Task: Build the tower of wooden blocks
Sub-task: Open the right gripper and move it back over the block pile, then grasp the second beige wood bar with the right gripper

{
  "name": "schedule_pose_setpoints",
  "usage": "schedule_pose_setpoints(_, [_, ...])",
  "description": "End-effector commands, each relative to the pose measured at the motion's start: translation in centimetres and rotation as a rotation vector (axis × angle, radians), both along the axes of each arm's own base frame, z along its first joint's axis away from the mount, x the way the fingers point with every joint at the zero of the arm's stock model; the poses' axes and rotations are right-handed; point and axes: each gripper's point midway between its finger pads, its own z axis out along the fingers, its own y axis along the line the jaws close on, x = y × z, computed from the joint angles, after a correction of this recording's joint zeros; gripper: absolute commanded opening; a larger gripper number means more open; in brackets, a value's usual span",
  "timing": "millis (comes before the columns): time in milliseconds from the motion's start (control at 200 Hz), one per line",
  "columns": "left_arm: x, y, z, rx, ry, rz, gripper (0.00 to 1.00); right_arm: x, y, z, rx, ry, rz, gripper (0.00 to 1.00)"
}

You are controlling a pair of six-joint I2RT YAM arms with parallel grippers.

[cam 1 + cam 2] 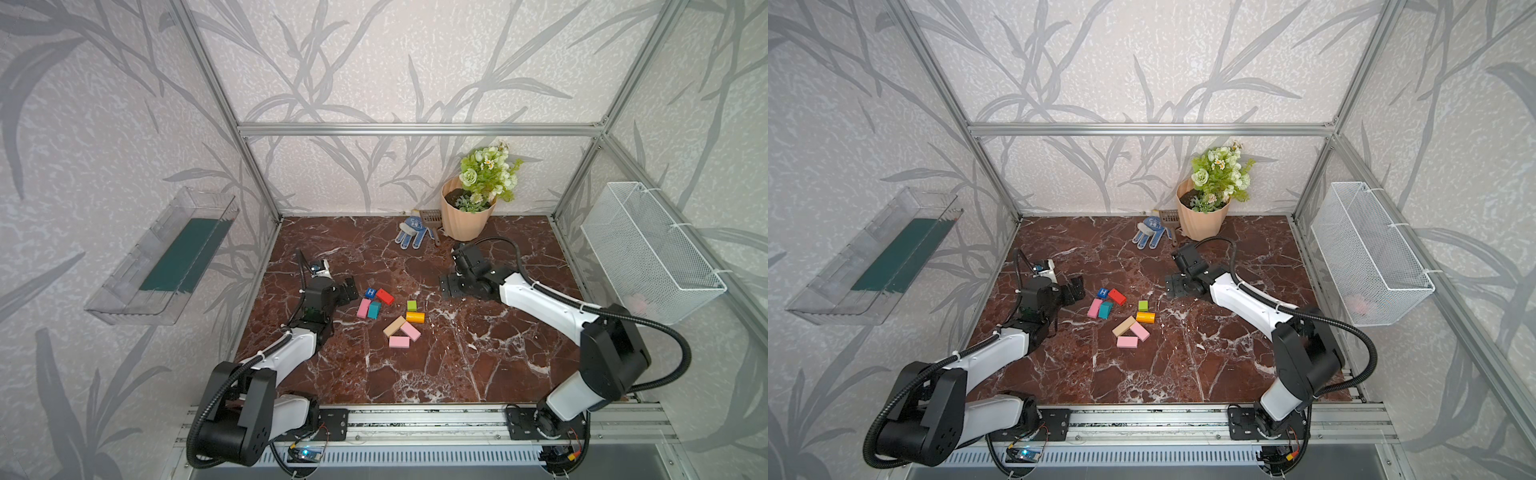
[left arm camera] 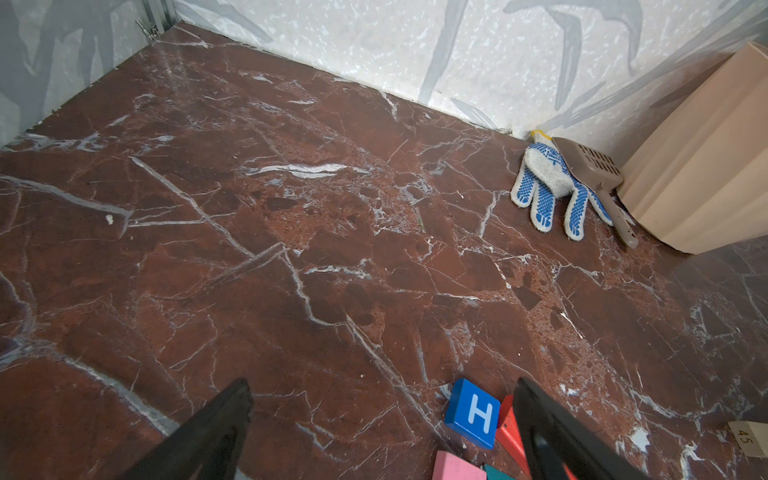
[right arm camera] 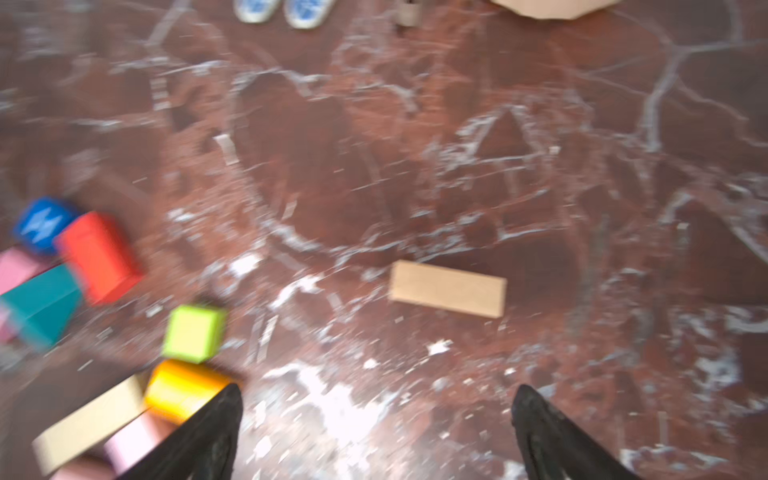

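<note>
Small painted wood blocks [image 1: 394, 326], scattered on red-brown marble bench [image 1: 457, 357]: judged light, rigid, slick; to be gripped across parallel flat faces. Left end effector [image 2: 383, 386] and right end effector [image 3: 379, 390] are seen spread apart, empty.

In the right wrist view, motion blur leaves the letter on the blue cube [image 3: 43, 224] unreadable. In the left wrist view a black finger [image 2: 552, 436] half hides the red block [image 2: 509, 436]; the frame edge cuts the pink block [image 2: 457, 467] and teal block [image 2: 496, 473]. At the right of a top view, a pinkish thing [image 1: 640, 305] in the wire basket [image 1: 623, 232] is too faint to tell.
</note>
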Motion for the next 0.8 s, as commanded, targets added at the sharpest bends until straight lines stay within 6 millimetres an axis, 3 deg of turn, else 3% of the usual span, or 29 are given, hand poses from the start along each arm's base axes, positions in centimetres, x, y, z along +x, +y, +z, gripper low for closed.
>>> schedule_pose_setpoints(0, [0.1,0.1,0.6,0.018,-0.01,0.009,0.99,-1.5,2.1,1.3,0.098,-0.011,0.084,0.99])
schedule_pose_setpoints(110, [0.1,-0.1,0.6,0.019,-0.012,0.0,0.99,-3.5,3.8,2.3,0.063,-0.056,0.145,0.99])
schedule_pose_setpoints(390, [0.0,-0.3,0.7,0.027,-0.015,-0.006,0.99,-9.6,12.3,2.0,0.096,-0.028,0.415,0.99])
schedule_pose_setpoints(560, [-0.1,-0.4,0.8,0.035,-0.022,-0.006,0.99,-12.4,16.3,-0.1,0.047,-0.007,0.51,0.99])
schedule_pose_setpoints(630, [-0.1,-0.2,0.8,0.037,-0.022,0.0,0.99,-12.7,17.0,-0.7,0.04,0.027,0.514,0.99])
schedule_pose_setpoints(655, [-0.1,-0.4,0.8,0.037,-0.021,-0.003,0.99,-12.8,17.3,-2.0,0.016,0.052,0.517,0.99])
schedule_pose_setpoints(795, [0.0,-0.5,0.9,0.041,-0.021,-0.009,0.99,-12.9,18.2,-4.3,-0.009,0.081,0.525,0.99])
